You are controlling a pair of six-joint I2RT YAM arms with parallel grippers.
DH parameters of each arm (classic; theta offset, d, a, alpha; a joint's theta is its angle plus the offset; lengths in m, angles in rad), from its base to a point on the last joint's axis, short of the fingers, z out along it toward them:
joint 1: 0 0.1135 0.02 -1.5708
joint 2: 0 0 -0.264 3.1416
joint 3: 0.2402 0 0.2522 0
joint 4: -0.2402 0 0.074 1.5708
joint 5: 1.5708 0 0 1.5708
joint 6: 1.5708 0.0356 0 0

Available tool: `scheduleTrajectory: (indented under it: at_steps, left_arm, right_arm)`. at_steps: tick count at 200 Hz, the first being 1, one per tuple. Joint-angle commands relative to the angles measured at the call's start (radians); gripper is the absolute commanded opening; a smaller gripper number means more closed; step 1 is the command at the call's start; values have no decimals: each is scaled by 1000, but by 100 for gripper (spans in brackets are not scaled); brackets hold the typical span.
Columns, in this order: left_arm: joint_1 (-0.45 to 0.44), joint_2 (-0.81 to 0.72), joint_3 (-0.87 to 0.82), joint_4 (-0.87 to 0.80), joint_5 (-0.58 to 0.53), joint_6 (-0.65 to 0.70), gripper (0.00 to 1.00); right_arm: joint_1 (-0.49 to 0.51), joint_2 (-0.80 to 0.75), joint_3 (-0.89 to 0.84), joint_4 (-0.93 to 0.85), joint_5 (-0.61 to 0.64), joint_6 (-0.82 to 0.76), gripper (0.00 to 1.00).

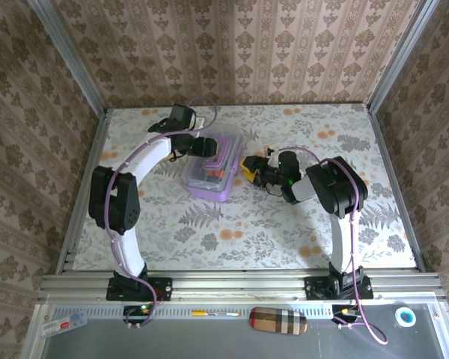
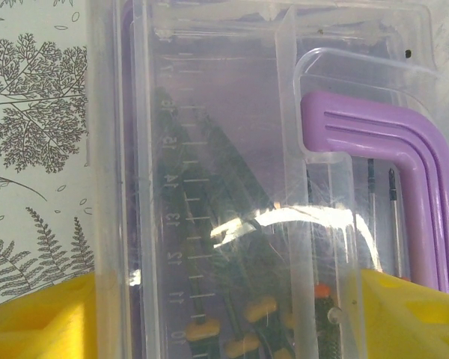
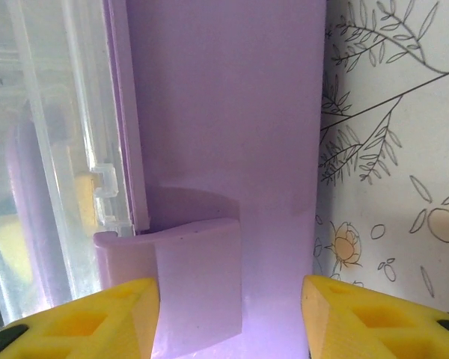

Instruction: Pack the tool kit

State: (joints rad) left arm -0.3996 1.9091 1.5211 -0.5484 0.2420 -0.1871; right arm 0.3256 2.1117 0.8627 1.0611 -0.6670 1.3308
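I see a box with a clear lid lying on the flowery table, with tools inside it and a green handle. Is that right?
Nearly. The handle is purple, not green, as the left wrist view shows. The rest stands: the box has a clear lid, lies on the flowery table and holds tools.

Tabletop (image 1: 284, 224): pale surface, leaf and flower print. Purple box (image 1: 217, 178) with clear lid rests on it, left of centre, toward the back.
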Motion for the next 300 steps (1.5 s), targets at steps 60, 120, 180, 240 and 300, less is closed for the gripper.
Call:
scheduleTrajectory:
  at_steps: [60,120,180,240,300]
  left_arm:
    - [16,164,-105,-212,-14,-50,31]
    - [26,161,-114,-191,41,-55,31]
    - [31,158,-118,-181,65,-61,31]
    - [32,155,-119,-180,71,-61,30]
    - [31,155,-119,-176,78,-61,30]
  right_arm:
    - [10,19,30,227,-68,61,62]
    - [23,51,61,230,-78,64,62]
    - [21,31,12,135,-61,22,63]
    - [21,54,40,171,-70,51,65]
    - [23,66,54,157,-68,55,66]
